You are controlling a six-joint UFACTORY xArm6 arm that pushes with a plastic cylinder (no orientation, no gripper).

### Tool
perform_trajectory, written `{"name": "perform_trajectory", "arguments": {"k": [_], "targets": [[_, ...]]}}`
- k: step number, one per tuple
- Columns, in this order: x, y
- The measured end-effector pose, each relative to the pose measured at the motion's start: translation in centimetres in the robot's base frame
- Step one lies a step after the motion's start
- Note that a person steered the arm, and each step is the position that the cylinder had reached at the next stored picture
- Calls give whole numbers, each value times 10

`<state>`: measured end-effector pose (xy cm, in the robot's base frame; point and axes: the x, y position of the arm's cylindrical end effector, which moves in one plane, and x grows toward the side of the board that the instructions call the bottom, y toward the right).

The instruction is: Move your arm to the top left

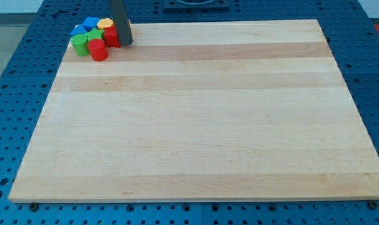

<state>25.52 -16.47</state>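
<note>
My rod comes down from the view's top and my tip [126, 43] rests on the wooden board [196, 125] near its top left corner. A tight cluster of small blocks sits just to the tip's left. It holds a red cylinder [98, 50], a second red block [111, 36] touching the rod, a green block [80, 44], another green block [94, 36], a blue block [89, 24], a second blue block [78, 30] and a yellow block [104, 24]. Another yellow block [131, 27] is mostly hidden behind the rod.
The board lies on a blue perforated table [14, 94] that shows around all its edges. A dark fixture [196, 3] stands beyond the board at the view's top.
</note>
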Motion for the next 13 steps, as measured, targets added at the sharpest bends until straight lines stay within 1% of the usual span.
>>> {"name": "perform_trajectory", "arguments": {"k": [1,2,3,4,5,6,7,8,10,11,12,13], "targets": [[11,19],[39,24],[72,20],[102,0],[108,-9],[108,-15],[108,-58],[104,-138],[97,-140],[79,-140],[30,-140],[9,-140]]}}
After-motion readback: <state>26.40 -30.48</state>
